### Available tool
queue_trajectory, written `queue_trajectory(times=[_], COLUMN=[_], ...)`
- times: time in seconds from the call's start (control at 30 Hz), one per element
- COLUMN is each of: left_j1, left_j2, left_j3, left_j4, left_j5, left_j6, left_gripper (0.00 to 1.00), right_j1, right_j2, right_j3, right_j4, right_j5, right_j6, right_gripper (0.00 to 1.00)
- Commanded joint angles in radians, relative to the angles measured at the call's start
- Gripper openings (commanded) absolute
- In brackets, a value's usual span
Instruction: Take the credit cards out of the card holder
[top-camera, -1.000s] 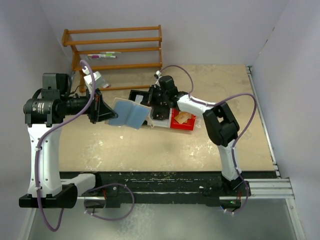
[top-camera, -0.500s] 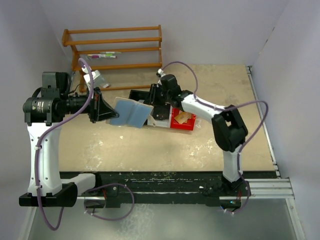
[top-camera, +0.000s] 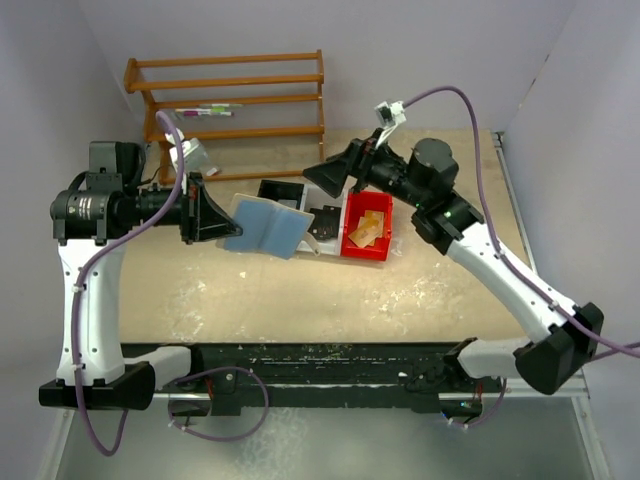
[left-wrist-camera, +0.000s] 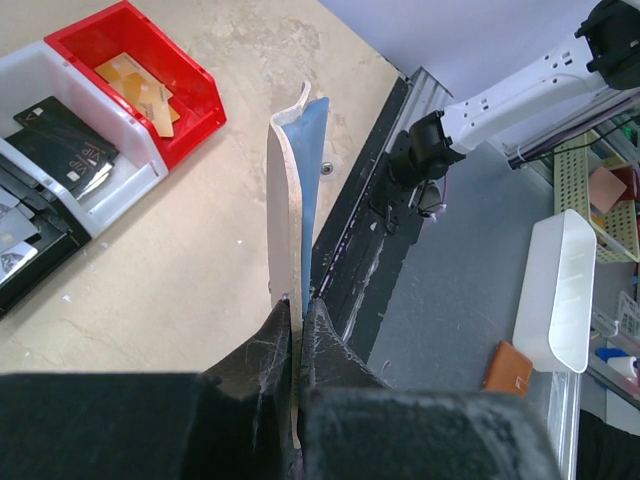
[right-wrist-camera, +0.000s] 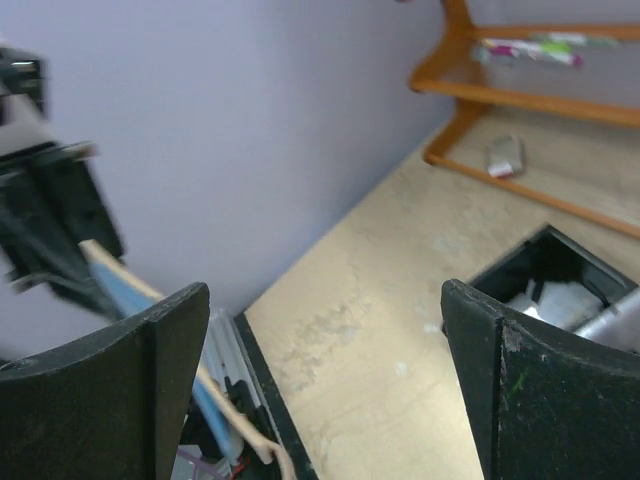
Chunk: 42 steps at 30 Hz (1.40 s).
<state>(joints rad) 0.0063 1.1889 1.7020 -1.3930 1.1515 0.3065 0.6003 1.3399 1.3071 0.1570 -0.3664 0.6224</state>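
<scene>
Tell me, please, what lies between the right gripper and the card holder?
In the top view, only the black bin lies in that stretch; the open right gripper stands apart from the card holder, which the left gripper clamps.

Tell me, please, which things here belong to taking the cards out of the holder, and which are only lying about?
For the job:
- card holder, pinched in the left claw
- right claw, open
- probably the red bin, white bin and black bin, with cards in them

Lying about:
- wooden rack
- pens on it
- small grey item beside it
</scene>
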Motion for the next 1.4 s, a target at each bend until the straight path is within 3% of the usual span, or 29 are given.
queue_trajectory(times=[0.0, 0.23, 0.5, 0.57, 0.67, 1.07, 1.37], left_j1=[0.004, 0.004, 0.004, 0.004, 0.005, 0.005, 0.004], left_j2=[0.000, 0.008, 0.011, 0.014, 0.018, 0.035, 0.039], left_j3=[-0.013, -0.013, -0.020, -0.021, -0.017, 0.005, -0.010], left_j4=[0.025, 0.033, 0.034, 0.034, 0.032, -0.017, -0.033], left_j5=[0.080, 0.099, 0.109, 0.123, 0.144, 0.272, 0.172], left_j6=[-0.001, -0.019, -0.021, -0.025, -0.033, -0.033, 0.035], left_gripper=[0.00, 0.00, 0.00, 0.00, 0.00, 0.03, 0.01], right_j1=[0.037, 0.203, 0.237, 0.237, 0.236, 0.171, 0.136], right_j2=[-0.048, 0.016, 0.073, 0.097, 0.123, 0.061, -0.012], right_j3=[-0.042, 0.050, 0.056, 0.061, 0.046, -0.109, -0.187], right_j4=[0.196, 0.120, 0.163, 0.168, 0.205, 0.435, 0.356], right_j5=[-0.134, -0.100, -0.160, -0.190, -0.284, -0.421, -0.408], right_j6=[0.000, -0.155, -0.147, -0.124, -0.044, 0.128, 0.099], right_gripper=[1.00, 1.00, 1.00, 0.96, 0.82, 0.06, 0.03])
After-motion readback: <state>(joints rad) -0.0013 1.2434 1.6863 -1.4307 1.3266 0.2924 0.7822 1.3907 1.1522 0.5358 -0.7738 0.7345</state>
